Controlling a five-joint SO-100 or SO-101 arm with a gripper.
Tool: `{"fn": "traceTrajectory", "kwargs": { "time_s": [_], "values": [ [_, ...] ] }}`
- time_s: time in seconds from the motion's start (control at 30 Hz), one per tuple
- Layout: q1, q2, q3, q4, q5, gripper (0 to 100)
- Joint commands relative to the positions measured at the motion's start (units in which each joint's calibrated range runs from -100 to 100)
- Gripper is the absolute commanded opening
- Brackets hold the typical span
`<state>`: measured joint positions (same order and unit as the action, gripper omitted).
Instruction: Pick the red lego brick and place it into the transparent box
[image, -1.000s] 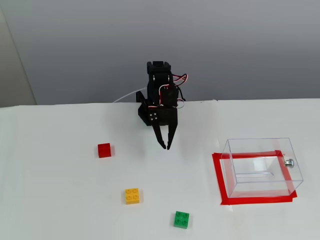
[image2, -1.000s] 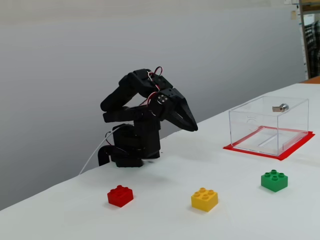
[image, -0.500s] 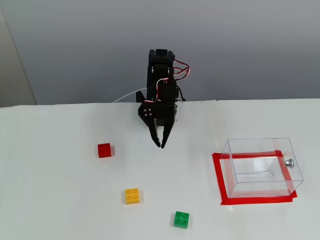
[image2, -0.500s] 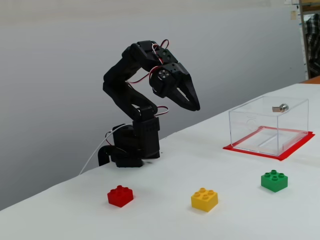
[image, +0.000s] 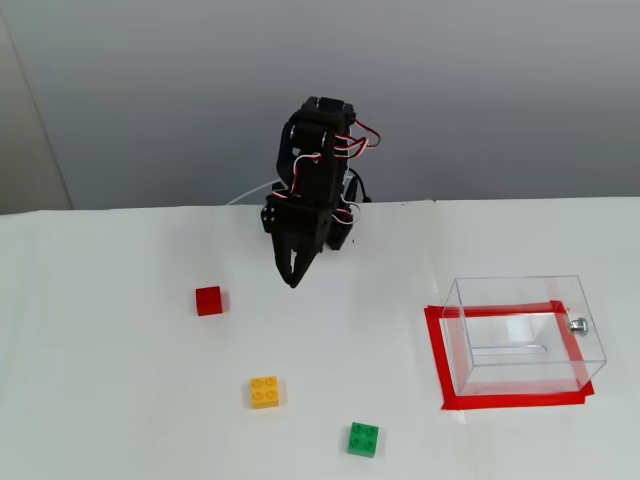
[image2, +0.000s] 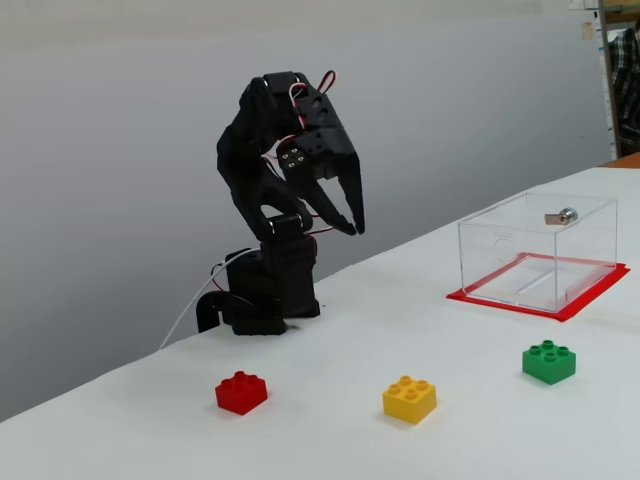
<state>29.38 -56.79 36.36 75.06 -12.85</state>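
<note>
The red lego brick (image: 209, 300) lies on the white table, left of the arm; the side fixed view shows this brick (image2: 241, 391) at the front left. The transparent box (image: 525, 328) stands at the right inside a red tape rectangle, its silver knob on the right wall; in the side fixed view the box (image2: 537, 250) is at the right. My black gripper (image: 293, 281) hangs in the air, pointing down, right of and behind the red brick. In the side view the gripper (image2: 353, 229) shows its fingers closed with nothing between them.
A yellow brick (image: 265, 391) and a green brick (image: 363, 439) lie nearer the front edge; the side view has the yellow brick (image2: 409, 399) and green brick (image2: 548, 361) too. The arm's base (image2: 260, 300) sits at the table's back edge against a grey wall.
The arm has unfolded upward and the gripper has swung left in the top-down view, toward the red brick's side. No brick has moved.
</note>
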Motion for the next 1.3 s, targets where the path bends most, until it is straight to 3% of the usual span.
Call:
{"fn": "traceTrajectory", "kwargs": {
  "time_s": [0.0, 0.77, 1.27],
  "values": [
    [5.2, 0.4, -2.0, 0.2, -0.1, 1],
    [36.2, 20.9, -2.6, 2.7, 3.9, 1],
    [39.6, 36.5, -13.7, 2.6, 6.3, 2]
  ]
}}
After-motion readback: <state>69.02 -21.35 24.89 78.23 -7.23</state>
